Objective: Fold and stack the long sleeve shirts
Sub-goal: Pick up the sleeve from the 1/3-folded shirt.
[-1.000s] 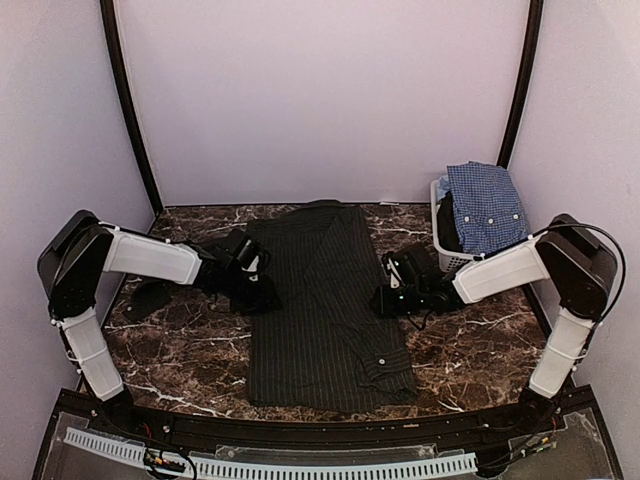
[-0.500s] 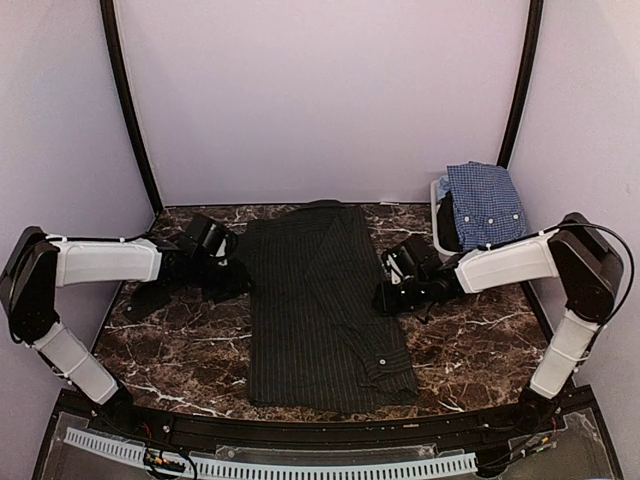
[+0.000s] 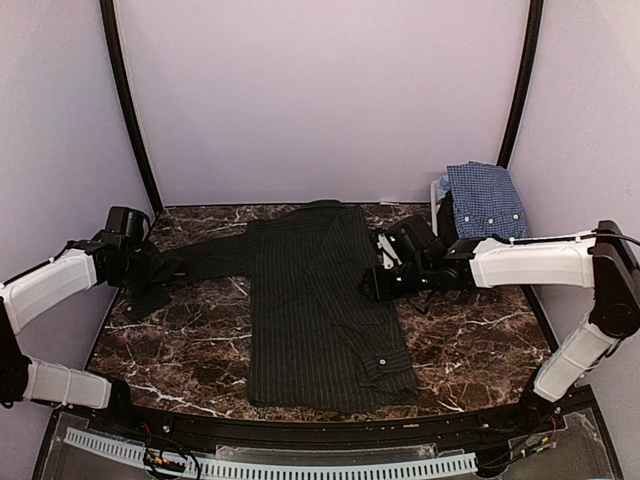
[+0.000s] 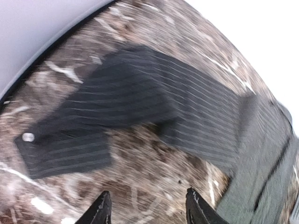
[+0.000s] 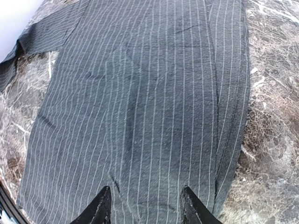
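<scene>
A black pinstriped long sleeve shirt (image 3: 320, 310) lies flat in the middle of the marble table (image 3: 470, 350). Its left sleeve (image 3: 205, 262) stretches out to the left and ends in a buttoned cuff (image 4: 28, 137). My left gripper (image 3: 152, 270) hovers by that cuff, open and empty (image 4: 147, 207), with bare marble between its fingers. My right gripper (image 3: 372, 285) is at the shirt's right edge, open over the striped cloth (image 5: 145, 200) and holding nothing. A blue-and-white checked shirt (image 3: 485, 205) is draped over the basket at the back right.
The white slatted basket (image 3: 447, 257) stands at the back right corner, just behind my right arm (image 3: 520, 265). A folded cuff with a white button (image 3: 385, 362) lies on the shirt's lower right. Black frame posts (image 3: 128, 110) rise at both rear corners.
My left gripper has drawn back to the left from the shirt's edge; the left sleeve now lies stretched out and free. My right gripper has shifted slightly away and left. Both jaws have widened.
</scene>
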`<state>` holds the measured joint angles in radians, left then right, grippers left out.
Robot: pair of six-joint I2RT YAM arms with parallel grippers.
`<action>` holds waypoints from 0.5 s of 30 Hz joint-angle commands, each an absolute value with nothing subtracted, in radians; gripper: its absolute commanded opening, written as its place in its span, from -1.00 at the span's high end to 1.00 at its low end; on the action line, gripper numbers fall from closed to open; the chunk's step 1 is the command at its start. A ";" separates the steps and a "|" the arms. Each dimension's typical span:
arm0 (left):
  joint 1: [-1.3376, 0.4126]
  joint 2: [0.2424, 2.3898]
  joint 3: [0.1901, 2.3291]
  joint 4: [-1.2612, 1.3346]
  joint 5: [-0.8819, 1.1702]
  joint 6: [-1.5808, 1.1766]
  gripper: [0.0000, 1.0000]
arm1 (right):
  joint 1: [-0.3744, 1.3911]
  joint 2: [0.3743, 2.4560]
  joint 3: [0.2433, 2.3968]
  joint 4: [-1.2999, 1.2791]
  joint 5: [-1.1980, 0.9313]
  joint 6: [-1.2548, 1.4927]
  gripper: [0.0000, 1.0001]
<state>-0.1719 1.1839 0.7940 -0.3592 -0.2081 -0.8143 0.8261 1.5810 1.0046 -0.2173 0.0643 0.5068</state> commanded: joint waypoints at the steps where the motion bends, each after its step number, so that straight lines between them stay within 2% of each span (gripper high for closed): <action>1: -0.042 1.113 0.723 -0.430 -0.251 -0.847 -0.06 | 0.849 1.527 1.023 -0.229 0.064 0.486 0.05; 4: 0.071 1.074 0.672 -0.431 -0.259 -0.864 -0.07 | 0.855 1.494 1.006 -0.220 0.051 0.485 0.04; 9: 0.188 1.041 0.586 -0.373 -0.181 -0.847 -0.25 | 0.856 1.449 0.977 -0.205 0.042 0.483 0.03; 15: 0.222 1.070 0.519 -0.278 -0.121 -0.847 -0.23 | 0.856 1.426 0.956 -0.193 0.028 0.481 0.02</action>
<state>0.2131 1.0622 0.5667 -0.3553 -0.1711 -0.8497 0.8494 1.4487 0.9768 -0.2283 0.0414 0.4908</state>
